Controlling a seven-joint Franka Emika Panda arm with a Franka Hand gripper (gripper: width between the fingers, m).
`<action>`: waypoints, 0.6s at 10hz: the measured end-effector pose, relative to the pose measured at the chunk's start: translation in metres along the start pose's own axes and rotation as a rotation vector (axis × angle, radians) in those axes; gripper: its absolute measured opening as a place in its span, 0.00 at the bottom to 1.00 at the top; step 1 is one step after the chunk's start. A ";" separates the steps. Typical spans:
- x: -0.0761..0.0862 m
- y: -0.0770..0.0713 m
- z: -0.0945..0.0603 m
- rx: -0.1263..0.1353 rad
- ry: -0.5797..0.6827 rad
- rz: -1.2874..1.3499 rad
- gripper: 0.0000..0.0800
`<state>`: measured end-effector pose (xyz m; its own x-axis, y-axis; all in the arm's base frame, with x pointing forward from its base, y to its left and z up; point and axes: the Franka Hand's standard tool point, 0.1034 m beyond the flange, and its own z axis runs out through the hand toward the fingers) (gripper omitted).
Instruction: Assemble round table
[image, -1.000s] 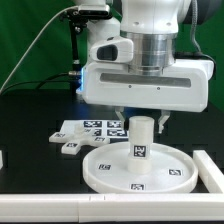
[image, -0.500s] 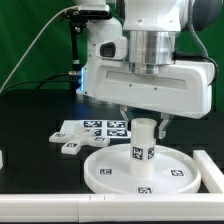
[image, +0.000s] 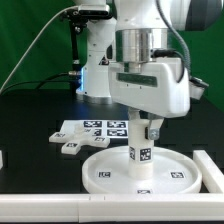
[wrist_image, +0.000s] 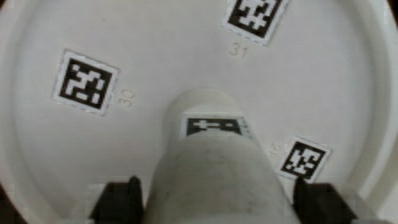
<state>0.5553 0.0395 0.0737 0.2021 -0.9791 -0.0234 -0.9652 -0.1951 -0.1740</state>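
The round table's large white disc (image: 105, 172) lies flat on the black table, tags on its face. The short white leg (image: 141, 142) stands upright on the disc's centre. My gripper (image: 141, 128) reaches down from above and is shut on the leg's upper part. In the wrist view the leg (wrist_image: 214, 150) fills the gap, with a dark finger (wrist_image: 121, 198) against one side and the other finger on the opposite side, above the disc (wrist_image: 160, 50). The hub is hidden under the leg.
The marker board (image: 95, 128) lies behind the disc on the exterior view's left, with a small white tagged piece (image: 68, 148) at its front edge. A white block (image: 211, 168) sits by the disc's right rim. A white rail (image: 40, 208) runs along the front.
My hand has turned about its vertical axis over the leg, and the leg's tags have turned with it. The disc has shifted slightly toward the front rail.
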 end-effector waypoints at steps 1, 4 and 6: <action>0.001 0.000 0.000 0.011 -0.019 0.084 0.51; 0.000 -0.001 -0.001 0.020 -0.038 0.262 0.51; 0.002 -0.001 -0.001 0.019 -0.038 0.133 0.76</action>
<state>0.5566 0.0379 0.0749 0.0794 -0.9933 -0.0842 -0.9806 -0.0626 -0.1858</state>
